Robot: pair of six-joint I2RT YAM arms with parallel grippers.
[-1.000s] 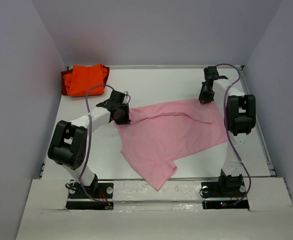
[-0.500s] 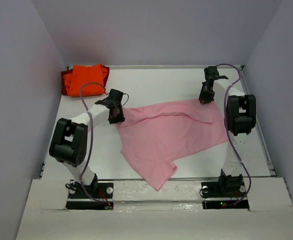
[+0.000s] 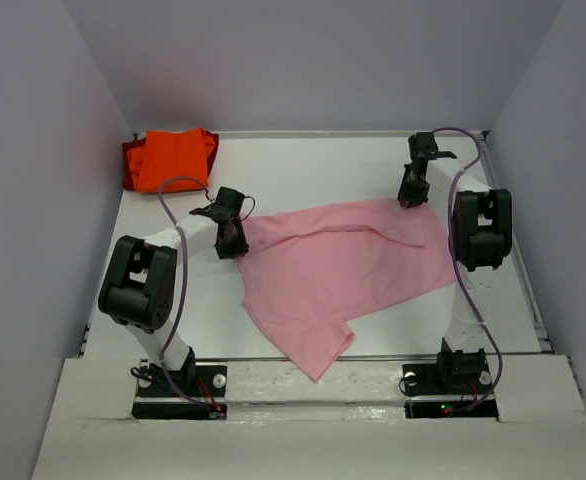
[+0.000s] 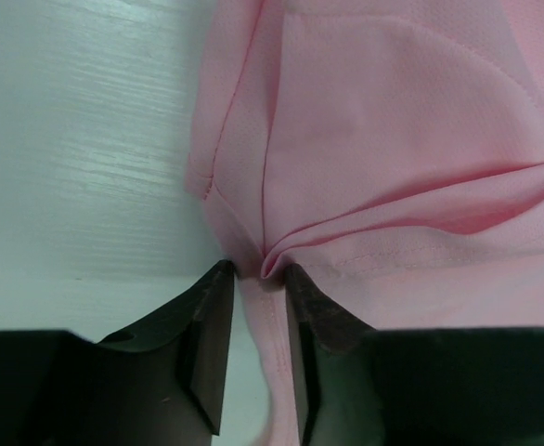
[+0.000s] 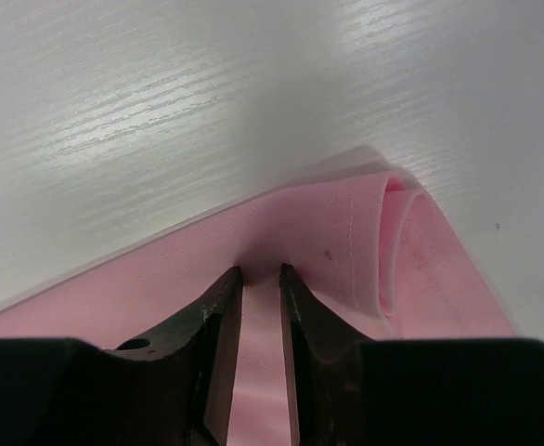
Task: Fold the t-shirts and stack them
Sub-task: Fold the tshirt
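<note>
White desk (image 3: 313, 170) between grey walls; the pink t-shirt (image 3: 343, 265) lies rumpled across its middle, the orange t-shirts (image 3: 173, 158) heaped at the far left corner; my left end effector (image 4: 258, 274) is closing on a pink edge and my right end effector (image 5: 261, 274) is part open over another; I judge this the spreading step; next, draw both apart evenly.

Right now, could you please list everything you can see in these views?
pink t-shirt: one, light pink, spread crumpled across the middle of the table.
orange t-shirts: one pile, count unclear, orange to red-orange, far left corner.
table: one, white, under everything.
left pincer: one, black, closing on the pink t-shirt's left edge.
right pincer: one, black, part open over its far right edge.
</note>
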